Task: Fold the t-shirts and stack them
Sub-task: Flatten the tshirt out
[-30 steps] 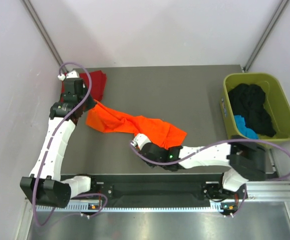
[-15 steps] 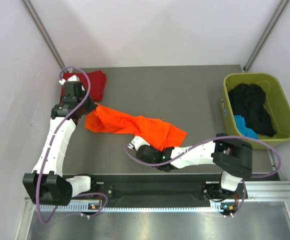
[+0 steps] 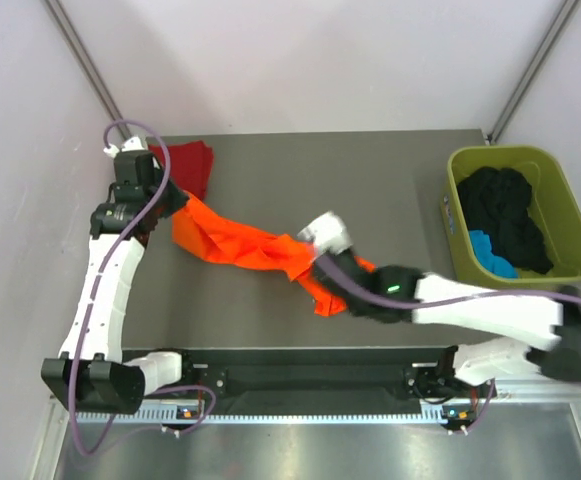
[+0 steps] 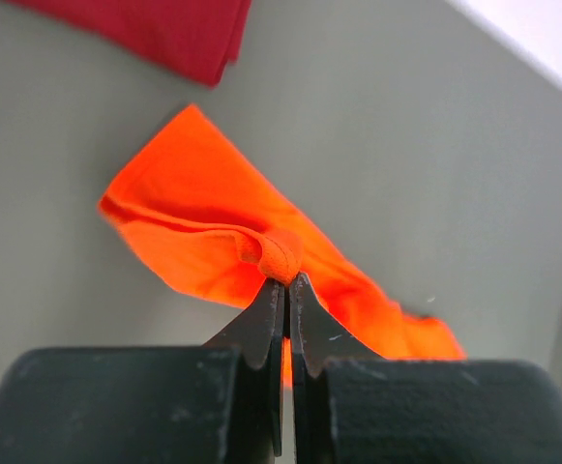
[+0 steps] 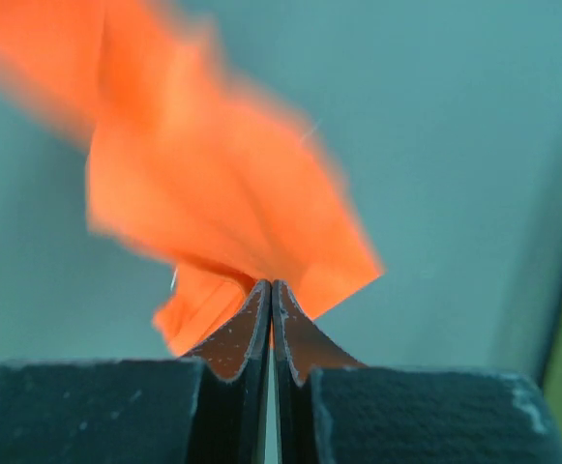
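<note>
The bright orange t-shirt [image 3: 238, 243] hangs stretched and twisted between both grippers above the grey table. My left gripper [image 3: 178, 201] is shut on its left end; in the left wrist view [image 4: 285, 278] the jaws pinch a fold of the orange fabric [image 4: 203, 232]. My right gripper [image 3: 308, 252] is shut on the shirt's right part; in the right wrist view [image 5: 270, 286] the orange cloth [image 5: 222, 184] hangs blurred from the closed jaws. The dark red t-shirt [image 3: 192, 165] lies folded at the far left corner; its edge shows in the left wrist view [image 4: 164, 29].
An olive-green tub [image 3: 564, 204] holding black and blue clothes stands at the right edge of the table [image 3: 370, 190]. Pale walls close in the left, back and right sides.
My right arm has swung up and away from the front edge, lifting the orange shirt's right part off the table. My left gripper has moved slightly back and left, still holding the shirt.
</note>
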Available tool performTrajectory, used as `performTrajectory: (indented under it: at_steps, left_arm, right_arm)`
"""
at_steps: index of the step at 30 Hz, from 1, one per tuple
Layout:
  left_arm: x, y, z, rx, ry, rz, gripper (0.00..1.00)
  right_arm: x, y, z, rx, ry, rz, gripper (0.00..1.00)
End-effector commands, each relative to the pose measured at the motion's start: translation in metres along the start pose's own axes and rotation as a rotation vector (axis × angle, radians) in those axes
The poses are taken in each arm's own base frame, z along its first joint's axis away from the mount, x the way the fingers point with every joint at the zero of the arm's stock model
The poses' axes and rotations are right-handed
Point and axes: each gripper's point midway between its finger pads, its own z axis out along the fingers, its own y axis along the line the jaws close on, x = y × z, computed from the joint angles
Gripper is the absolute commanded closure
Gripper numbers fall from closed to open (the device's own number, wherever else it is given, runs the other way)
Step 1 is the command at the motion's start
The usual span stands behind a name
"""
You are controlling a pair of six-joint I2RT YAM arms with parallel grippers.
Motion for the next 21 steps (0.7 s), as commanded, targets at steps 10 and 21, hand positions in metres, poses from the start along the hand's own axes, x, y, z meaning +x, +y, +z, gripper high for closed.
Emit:
performTrajectory:
  at_steps: [10,21]
  left_arm:
    - [-0.055,-0.024,-0.082,0.085,-0.186,-0.048,1.0]
    - [0.045,-0.018,-0.021,0.186,0.112,-0.091,1.0]
  right_arm:
    - [-0.082,-0.256,-0.167,0.469,-0.305,0.48,1.0]
    - [-0.03,-0.219,-0.121,0.381,-0.181,0.436,1.0]
